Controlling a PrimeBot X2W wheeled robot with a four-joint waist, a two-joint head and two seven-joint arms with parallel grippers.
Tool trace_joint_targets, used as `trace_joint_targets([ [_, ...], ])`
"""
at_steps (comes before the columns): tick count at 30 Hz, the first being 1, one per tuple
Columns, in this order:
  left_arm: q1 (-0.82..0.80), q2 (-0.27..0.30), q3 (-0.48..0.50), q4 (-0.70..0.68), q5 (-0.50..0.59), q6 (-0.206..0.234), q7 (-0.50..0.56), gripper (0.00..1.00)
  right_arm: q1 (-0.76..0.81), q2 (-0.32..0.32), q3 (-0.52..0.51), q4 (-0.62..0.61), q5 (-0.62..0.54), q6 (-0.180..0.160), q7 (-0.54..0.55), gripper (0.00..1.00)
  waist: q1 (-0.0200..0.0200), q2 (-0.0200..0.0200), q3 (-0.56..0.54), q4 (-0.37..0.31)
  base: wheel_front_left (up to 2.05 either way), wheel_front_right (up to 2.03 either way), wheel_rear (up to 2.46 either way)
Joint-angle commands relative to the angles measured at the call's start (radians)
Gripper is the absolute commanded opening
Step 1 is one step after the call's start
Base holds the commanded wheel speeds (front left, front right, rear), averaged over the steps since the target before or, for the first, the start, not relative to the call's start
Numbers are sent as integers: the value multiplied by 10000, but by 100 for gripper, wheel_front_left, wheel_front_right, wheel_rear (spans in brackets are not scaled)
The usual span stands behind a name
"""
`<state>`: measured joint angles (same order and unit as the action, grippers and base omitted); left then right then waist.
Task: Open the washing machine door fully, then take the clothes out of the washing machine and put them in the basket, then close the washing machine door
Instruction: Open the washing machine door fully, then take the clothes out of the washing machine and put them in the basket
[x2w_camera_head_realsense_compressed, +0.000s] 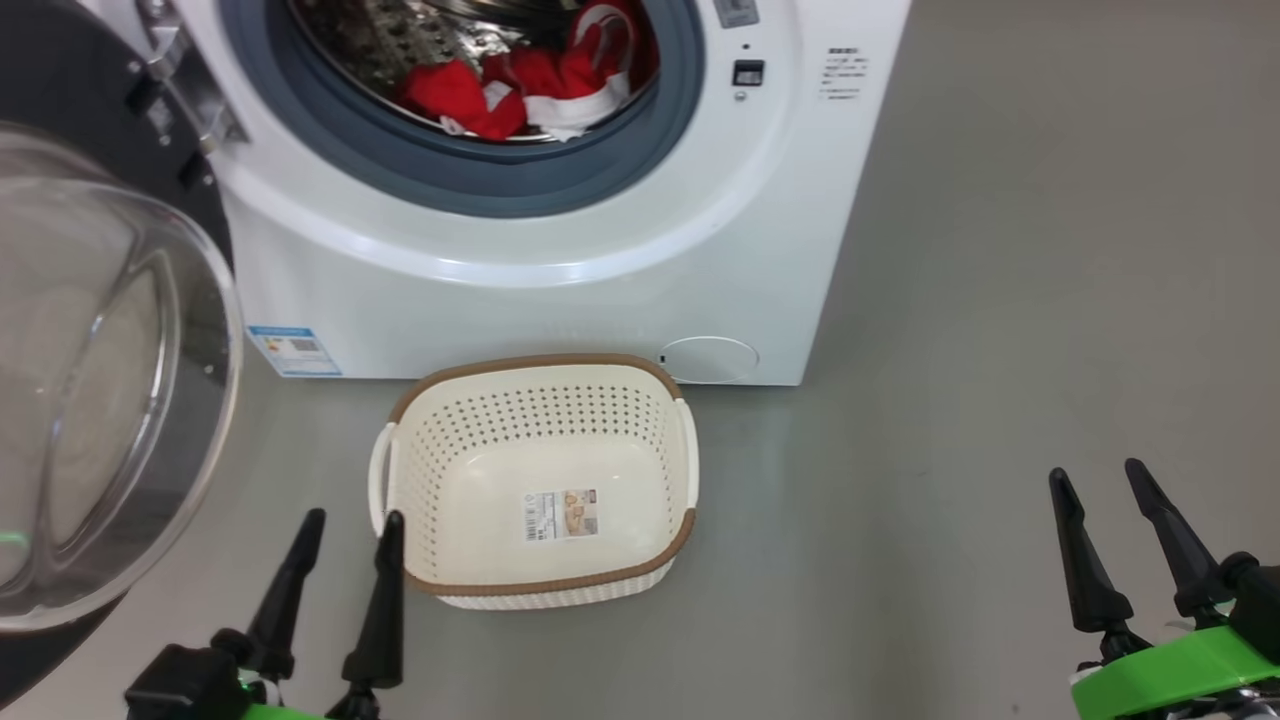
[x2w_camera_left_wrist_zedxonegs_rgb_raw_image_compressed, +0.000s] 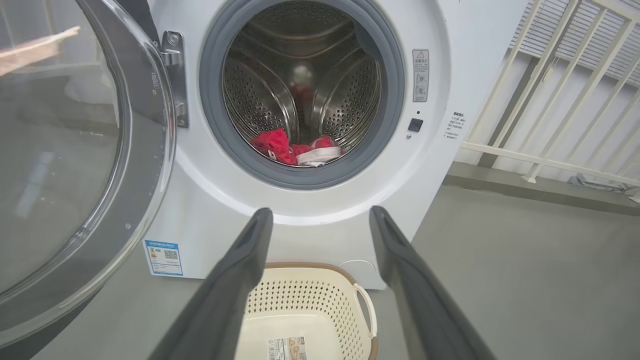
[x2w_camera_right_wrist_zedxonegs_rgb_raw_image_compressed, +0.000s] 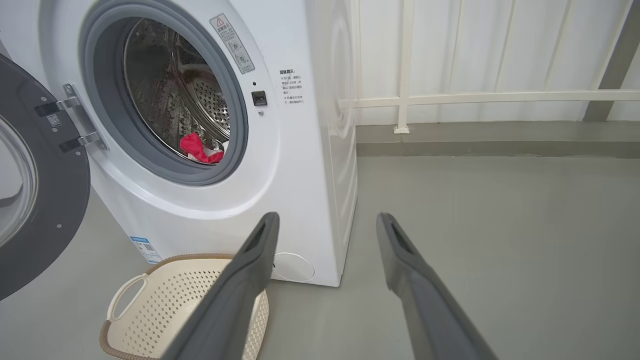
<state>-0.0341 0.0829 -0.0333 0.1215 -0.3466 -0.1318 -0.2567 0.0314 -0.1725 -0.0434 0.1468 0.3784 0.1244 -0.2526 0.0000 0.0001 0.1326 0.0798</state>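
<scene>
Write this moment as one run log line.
door: open; clothes: in washing machine; basket: empty; left gripper: open, free; right gripper: open, free

The big white front-loading washing machine (x2w_camera_head_realsense_compressed: 560, 300) loses its top to the head view's upper edge. Its round black-rimmed glass door (x2w_camera_head_realsense_compressed: 100, 380), swung out at the machine's left, is cut by the left edge. Inside the machine, the bright red clothes with white trim (x2w_camera_head_realsense_compressed: 520, 85) sink partly behind the grey rubber gasket (x2w_camera_head_realsense_compressed: 470, 190); their number cannot be told. Print on the machine's small blue label (x2w_camera_head_realsense_compressed: 294, 351) is too small to read. Before the machine, the left tool (x2w_camera_left_wrist_zedxonegs_rgb_raw_image_compressed: 321, 212) covers part of the cream perforated brown-rimmed basket (x2w_camera_left_wrist_zedxonegs_rgb_raw_image_compressed: 310, 295) in its wrist view.
</scene>
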Motion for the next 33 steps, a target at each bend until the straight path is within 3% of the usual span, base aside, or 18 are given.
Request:
trace_joint_targets([
  [1, -12, 163, 187, -316, -111, 12, -51, 100, 15, -134, 95, -282, 116, 63, -92, 100, 0, -1, 7, -168, 0, 0, 0],
  [7, -17, 184, -195, -383, -177, 12, -51, 100, 109, -80, -63, -345, 120, 63, -92, 100, 0, -1, -3, -400, 0, 0, 0],
  [33, 9, 321, -61, -538, -359, 12, -51, 100, 136, -23, 45, -356, 105, 63, -92, 100, 0, -1, -101, -505, 15, -15, 0],
])
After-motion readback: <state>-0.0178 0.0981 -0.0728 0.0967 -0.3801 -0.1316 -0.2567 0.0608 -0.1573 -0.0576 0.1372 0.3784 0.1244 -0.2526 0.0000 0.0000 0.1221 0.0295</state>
